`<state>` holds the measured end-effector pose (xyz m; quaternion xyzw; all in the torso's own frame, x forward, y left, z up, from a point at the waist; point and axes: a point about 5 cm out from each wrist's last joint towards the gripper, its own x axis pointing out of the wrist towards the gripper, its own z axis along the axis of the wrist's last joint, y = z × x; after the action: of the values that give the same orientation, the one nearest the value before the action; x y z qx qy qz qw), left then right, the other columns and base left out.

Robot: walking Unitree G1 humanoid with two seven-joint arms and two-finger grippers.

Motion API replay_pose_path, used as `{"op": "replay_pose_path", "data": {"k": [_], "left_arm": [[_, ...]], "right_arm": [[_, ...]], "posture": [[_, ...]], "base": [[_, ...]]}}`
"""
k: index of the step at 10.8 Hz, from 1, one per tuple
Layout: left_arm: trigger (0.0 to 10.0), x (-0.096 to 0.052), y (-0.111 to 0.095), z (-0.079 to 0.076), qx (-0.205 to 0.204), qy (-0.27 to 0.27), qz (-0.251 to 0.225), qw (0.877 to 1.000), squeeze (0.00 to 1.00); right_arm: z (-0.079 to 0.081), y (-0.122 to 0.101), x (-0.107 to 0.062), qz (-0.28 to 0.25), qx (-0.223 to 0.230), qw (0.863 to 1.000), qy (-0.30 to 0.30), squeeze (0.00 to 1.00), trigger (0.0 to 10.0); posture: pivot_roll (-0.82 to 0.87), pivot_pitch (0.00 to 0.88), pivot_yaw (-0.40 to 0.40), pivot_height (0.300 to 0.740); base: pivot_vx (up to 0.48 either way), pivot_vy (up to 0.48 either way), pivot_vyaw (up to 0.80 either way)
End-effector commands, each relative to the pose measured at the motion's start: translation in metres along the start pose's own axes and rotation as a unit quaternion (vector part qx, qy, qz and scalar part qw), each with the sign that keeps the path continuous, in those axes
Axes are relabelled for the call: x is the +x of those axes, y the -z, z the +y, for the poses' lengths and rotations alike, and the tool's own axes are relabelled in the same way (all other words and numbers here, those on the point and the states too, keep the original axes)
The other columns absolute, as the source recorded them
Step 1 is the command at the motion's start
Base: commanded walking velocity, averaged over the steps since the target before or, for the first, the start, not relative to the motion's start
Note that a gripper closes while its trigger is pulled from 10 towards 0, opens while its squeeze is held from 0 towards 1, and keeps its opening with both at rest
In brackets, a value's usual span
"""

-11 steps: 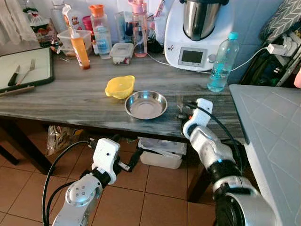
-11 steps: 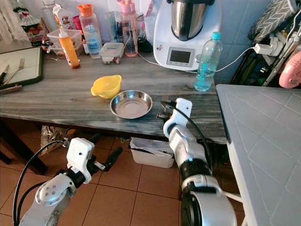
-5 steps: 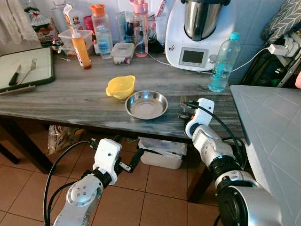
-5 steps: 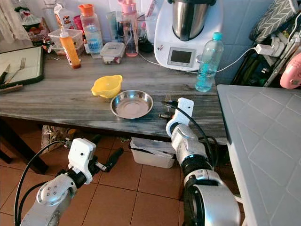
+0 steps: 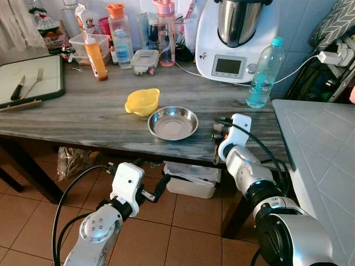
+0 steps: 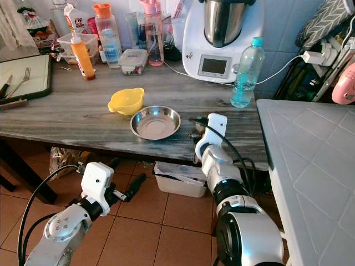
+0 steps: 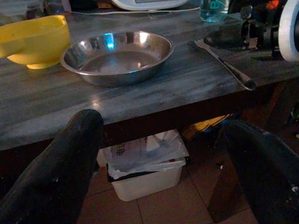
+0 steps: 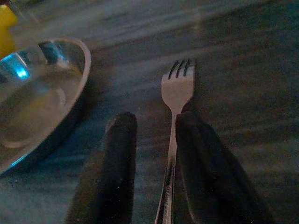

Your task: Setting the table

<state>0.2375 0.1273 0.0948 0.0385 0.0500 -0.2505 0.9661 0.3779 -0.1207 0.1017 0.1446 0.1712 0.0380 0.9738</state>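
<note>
grey wood-grain table (image 5: 83,113) runs along the tiled kitchen wall, its back edge crowded with bottles, tubs and a white kitchen machine (image 5: 233,36). near the front edge sits a steel plate (image 5: 172,122) with a yellow bowl (image 5: 142,102) touching its far left side. a fork (image 8: 174,116) lies on the table just to the right of the plate, tines pointing toward the back edge and handle toward the front edge.

the right gripper (image 8: 152,140) is low over the table at the fork's handle, its two fingers (image 8: 114,158) a little apart with the handle lying between them; from the wrist picture they do not look clamped on it, though i can't be sure whether one finger touches it. the left gripper (image 5: 150,185) hangs just in front of the table's front edge with its fingers spread wide, holding nothing.

i'd say the place setting is partly done: plate, bowl and fork are down. another fork (image 5: 34,82) and what may be a knife (image 5: 16,87) lie on a pale board with a dark rim (image 5: 50,94) at the table's left end, so cutlery seems left to bring.

from the head views the right gripper covers the fork's tines, and both wrist pictures are dim. the board is cut off at the picture's edge.
</note>
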Motion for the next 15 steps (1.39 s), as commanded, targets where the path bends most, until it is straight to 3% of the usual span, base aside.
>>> {"op": "replay_pose_path", "data": {"k": [1, 7, 9, 10, 11, 12, 15], "left_arm": [[10.0, 0.000, -0.005, 0.000, 0.008, -0.001, -0.005, 1.000, 0.00], [10.0, 0.001, -0.004, 0.000, 0.010, 0.002, -0.003, 1.000, 0.00], [10.0, 0.001, -0.015, 0.007, 0.016, -0.010, -0.031, 0.999, 0.00], [10.0, 0.001, -0.018, 0.010, 0.014, -0.018, -0.041, 0.999, 0.00], [10.0, 0.001, -0.022, 0.011, 0.006, -0.025, -0.050, 0.998, 0.00], [10.0, 0.001, -0.024, 0.012, 0.005, -0.027, -0.053, 0.998, 0.00], [10.0, -0.003, -0.034, 0.012, -0.001, -0.027, -0.075, 0.997, 0.00]], "right_arm": [[0.003, -0.006, 0.001, -0.008, -0.007, 1.000, -0.004, 1.00, 10.0], [-0.003, -0.005, 0.000, -0.021, -0.001, 1.000, 0.008, 1.00, 10.0], [0.003, -0.006, -0.002, -0.039, -0.001, 0.999, -0.008, 1.00, 10.0], [0.004, -0.004, -0.004, -0.049, -0.008, 0.999, -0.013, 0.86, 10.0], [0.004, -0.006, -0.010, -0.084, -0.023, 0.996, -0.023, 0.00, 10.0], [0.005, -0.009, -0.014, -0.104, -0.023, 0.994, -0.031, 0.00, 10.0], [-0.004, -0.017, -0.052, -0.191, -0.065, 0.979, -0.038, 0.00, 10.0]], "posture": [[0.15, 0.010, 0.018, 0.740], [0.15, 0.014, 0.026, 0.740], [0.15, 0.008, 0.020, 0.740], [0.15, 0.007, 0.019, 0.740], [0.15, 0.004, 0.016, 0.740], [0.15, 0.001, 0.013, 0.740], [0.14, 0.000, 0.008, 0.740]], "base": [[0.000, 0.000, 0.00], [0.000, 0.000, 0.00], [0.000, 0.000, 0.00], [0.000, 0.000, 0.00], [0.000, 0.000, 0.00], [0.000, 0.000, 0.00], [0.000, 0.000, 0.00]]}}
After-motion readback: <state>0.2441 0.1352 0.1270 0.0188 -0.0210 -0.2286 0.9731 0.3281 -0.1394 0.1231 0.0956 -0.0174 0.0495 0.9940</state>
